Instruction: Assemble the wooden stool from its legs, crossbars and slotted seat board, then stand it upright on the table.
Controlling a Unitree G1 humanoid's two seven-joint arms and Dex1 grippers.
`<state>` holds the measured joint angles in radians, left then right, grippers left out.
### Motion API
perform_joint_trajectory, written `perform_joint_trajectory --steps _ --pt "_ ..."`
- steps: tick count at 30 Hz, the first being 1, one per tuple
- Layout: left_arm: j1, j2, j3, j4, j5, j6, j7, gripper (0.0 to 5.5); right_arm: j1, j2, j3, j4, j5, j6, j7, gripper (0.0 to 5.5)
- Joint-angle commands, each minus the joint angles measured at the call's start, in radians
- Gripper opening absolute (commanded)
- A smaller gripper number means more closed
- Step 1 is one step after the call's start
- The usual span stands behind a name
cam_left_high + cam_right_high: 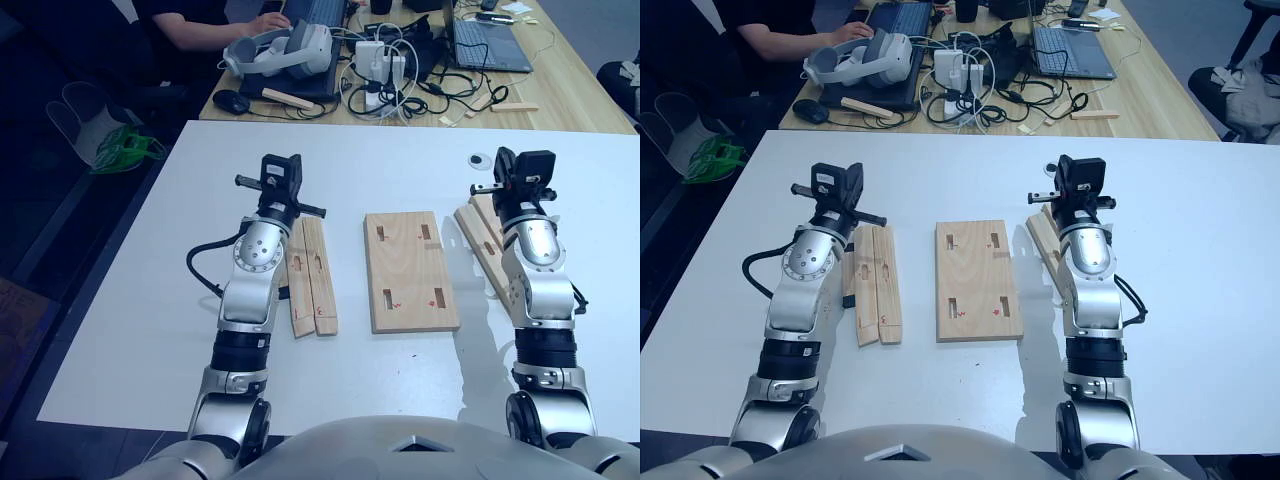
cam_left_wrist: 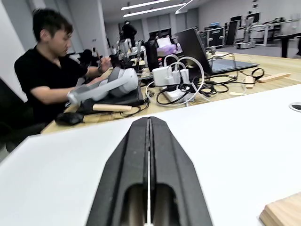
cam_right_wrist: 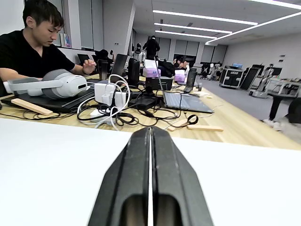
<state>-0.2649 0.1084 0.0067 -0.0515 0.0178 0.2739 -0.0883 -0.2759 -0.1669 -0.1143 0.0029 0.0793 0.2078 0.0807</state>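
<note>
1. Plainly, we are at the very start: nothing is joined, and every part lies flat on the white table (image 1: 150, 330).
2. The slotted seat board (image 1: 410, 270) lies in the middle between our two arms, four slots showing in its upper face, apart from the other wood.
3. The left-hand pieces (image 1: 314, 280), two long strips and a shorter one, lie side by side and touching, just right of our left forearm (legs or crossbars, we cannot tell, though they carry notches).
4. The right-hand pieces (image 1: 480, 235) lie at an angle beside the board's far right corner, partly hidden under our right arm, though we can make out two strips.
5. Our left gripper (image 2: 149, 127) is closed on nothing, fingers pressed flat together, held above the table near the far end of the left-hand pieces and pointing away from us.
6. Our right gripper (image 3: 150, 134) is likewise closed and empty, above the far end of the right-hand pieces.
7. We judge the step in hand to be the first pick.
8. The next move calls for parting one gripper's fingers, tipping that wrist down, and closing across a strip's narrow width. Thin wood lying flat on a smooth top may slide, so we would come down squarely.
</note>
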Motion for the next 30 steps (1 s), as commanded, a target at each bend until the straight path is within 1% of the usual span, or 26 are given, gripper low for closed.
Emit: perform_joint_trajectory --steps 1,3,5,6,7,8,12,15,16,18,21,22,24,30 --pt "-0.026 -0.045 0.067 -0.008 -0.093 0.048 0.014 0.0 -0.022 -0.002 -0.031 0.009 0.059 0.06 0.03 0.04" --pt "-0.028 -0.057 0.084 -0.024 -0.121 0.08 0.022 0.0 -0.019 -0.001 -0.048 -0.008 0.09 0.075 0.04 0.04" --pt "-0.022 -0.046 0.072 -0.05 -0.106 0.153 0.04 0.0 -0.016 0.002 -0.067 -0.021 0.113 0.089 0.032 0.04" --pt "-0.017 -0.031 0.059 -0.068 -0.091 0.21 0.046 0.19 -0.01 0.002 -0.076 -0.028 0.119 0.095 0.025 0.0" --pt "-0.009 -0.018 0.052 -0.091 -0.084 0.263 0.047 0.26 -0.004 0.003 -0.083 -0.035 0.124 0.098 0.02 0.0" --pt "0.002 0.004 0.046 -0.123 -0.075 0.316 0.041 0.5 0.001 0.005 -0.091 -0.043 0.13 0.101 0.014 0.0" --pt "0.062 0.157 0.055 -0.282 -0.088 0.535 -0.054 1.09 0.054 0.018 -0.122 -0.114 0.151 0.117 -0.015 0.0" --pt "0.147 0.29 0.055 -0.397 -0.127 0.676 -0.161 1.48 0.113 0.037 -0.153 -0.183 0.181 0.138 -0.042 0.0" --pt "0.172 0.322 0.055 -0.415 -0.135 0.703 -0.186 1.7 0.128 0.043 -0.161 -0.201 0.19 0.144 -0.05 0.0" --pt "0.224 0.368 0.053 -0.431 -0.14 0.738 -0.216 1.96 0.146 0.052 -0.171 -0.226 0.203 0.153 -0.06 0.0" --pt "0.265 0.405 0.043 -0.458 -0.149 0.78 -0.243 2.32 0.169 0.062 -0.175 -0.267 0.214 0.168 -0.077 0.0" --pt "0.282 0.426 0.027 -0.472 -0.154 0.804 -0.26 2.56 0.177 0.068 -0.176 -0.283 0.22 0.172 -0.084 0.0" --pt "0.31 0.464 -0.004 -0.499 -0.168 0.839 -0.292 2.84 0.19 0.079 -0.179 -0.305 0.229 0.174 -0.095 0.0" --pt "0.362 0.539 -0.037 -0.529 -0.202 0.897 -0.355 3.66 0.238 0.125 -0.174 -0.341 0.219 0.135 -0.135 0.0"
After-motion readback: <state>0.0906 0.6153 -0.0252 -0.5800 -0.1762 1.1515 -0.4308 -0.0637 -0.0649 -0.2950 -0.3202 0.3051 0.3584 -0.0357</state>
